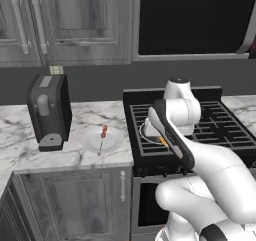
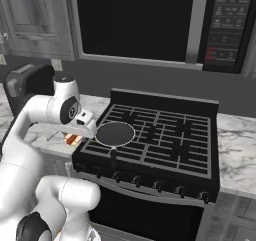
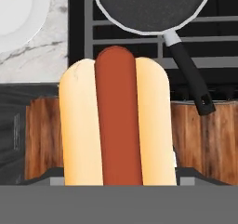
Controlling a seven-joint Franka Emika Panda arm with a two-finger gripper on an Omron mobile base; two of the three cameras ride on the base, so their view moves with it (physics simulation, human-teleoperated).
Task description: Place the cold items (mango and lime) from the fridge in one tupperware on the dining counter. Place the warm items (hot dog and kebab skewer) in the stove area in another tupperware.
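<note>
The claw [image 3: 120, 183] grips the hot dog [image 3: 118, 118], a red-brown sausage in a pale bun, its jaws spread wide on the bun's sides. The bun's long axis runs straight out from the claw, above the stove's front edge. Beyond lies the black frying pan [image 3: 148, 7]; the white plate [image 3: 18, 14] lies off to one side.

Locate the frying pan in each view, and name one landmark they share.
Left base view: frying pan just right of centre, on the stove's front left burner, mostly behind the arm.
Right base view: pan left of centre, on the stove, handle toward the camera.
Hand view: pan at the top edge, handle running down to the right, beyond the hot dog.
Shared landmark: the stove's black grates.
</note>
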